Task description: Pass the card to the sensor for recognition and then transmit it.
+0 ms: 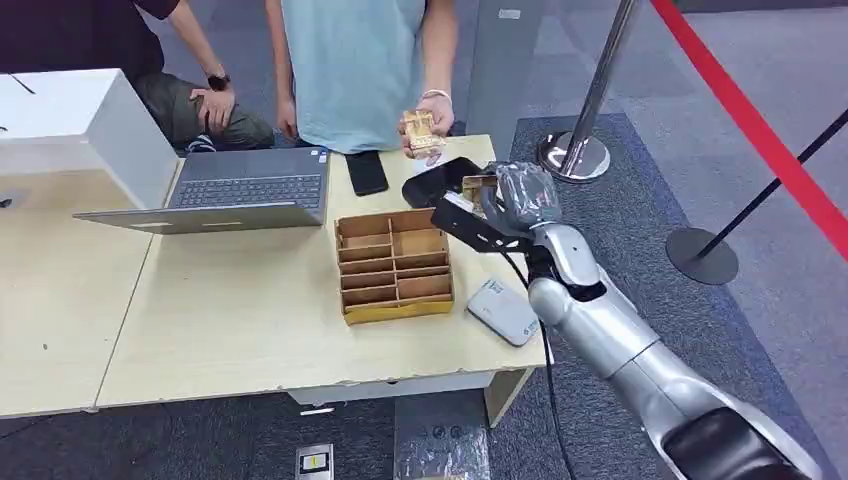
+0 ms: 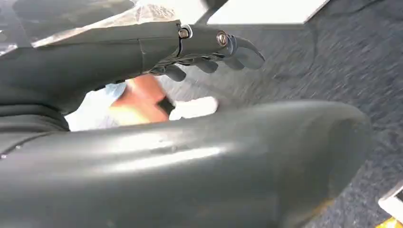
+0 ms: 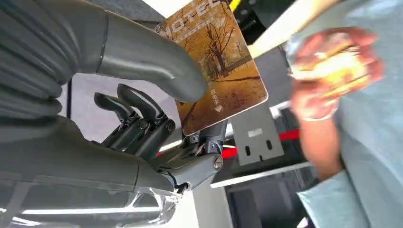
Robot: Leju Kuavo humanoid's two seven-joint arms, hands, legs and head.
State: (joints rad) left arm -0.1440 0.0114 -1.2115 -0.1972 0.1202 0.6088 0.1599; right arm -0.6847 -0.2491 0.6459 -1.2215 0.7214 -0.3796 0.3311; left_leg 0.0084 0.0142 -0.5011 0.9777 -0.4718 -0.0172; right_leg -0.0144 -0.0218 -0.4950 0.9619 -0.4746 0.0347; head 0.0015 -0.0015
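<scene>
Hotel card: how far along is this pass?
Pickup looks done: the right hand pinches the hotel card above the black sensor. The person's hand already holds cards. Handover remains; whether scanning happened is unclear.

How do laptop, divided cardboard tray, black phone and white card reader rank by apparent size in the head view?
Largest to smallest:
1. laptop
2. divided cardboard tray
3. white card reader
4. black phone
Reader and phone look close; the reader sits nearer the camera, so that order is unsure.

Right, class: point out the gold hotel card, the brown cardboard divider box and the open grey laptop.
Gold hotel card (image 3: 218, 66), right wrist view, printed face; the right hand (image 3: 157, 118) pinches it.
Brown cardboard divider box (image 1: 394, 307), head view, front wall.
Open grey laptop (image 1: 248, 190), head view, keyboard.
</scene>
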